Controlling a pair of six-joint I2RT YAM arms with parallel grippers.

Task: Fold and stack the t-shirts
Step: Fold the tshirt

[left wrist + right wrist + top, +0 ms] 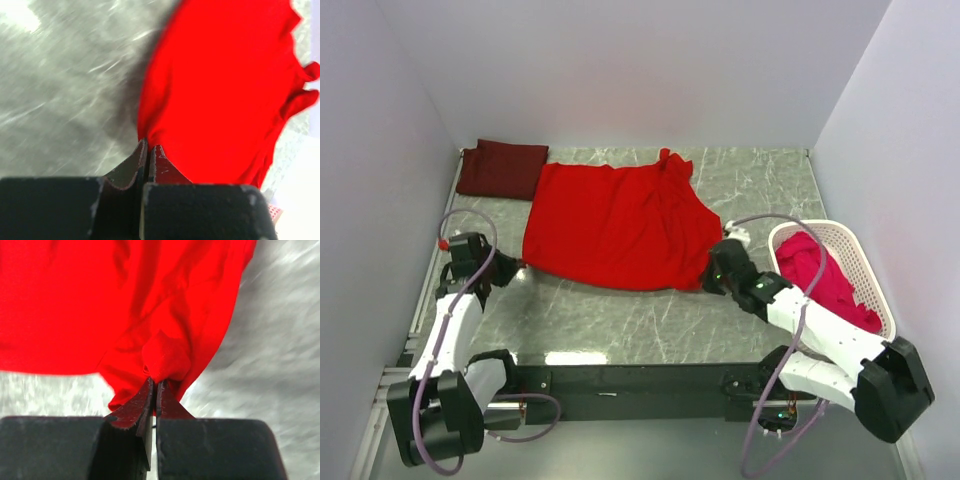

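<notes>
A bright red t-shirt (615, 222) lies spread on the marble table (610, 320). My left gripper (518, 264) is shut on its near left corner; in the left wrist view the cloth (220, 90) runs away from my closed fingertips (148, 145). My right gripper (710, 275) is shut on its near right corner, a pinched bunch of the red t-shirt (165, 357) at the tips (155, 382). A folded dark maroon t-shirt (502, 168) lies at the back left. A pinkish-red t-shirt (825, 275) sits crumpled in the basket.
The white perforated basket (865, 262) stands at the right edge of the table, close behind my right arm. White walls enclose the table on the left, back and right. A black rail (630, 378) runs along the near edge.
</notes>
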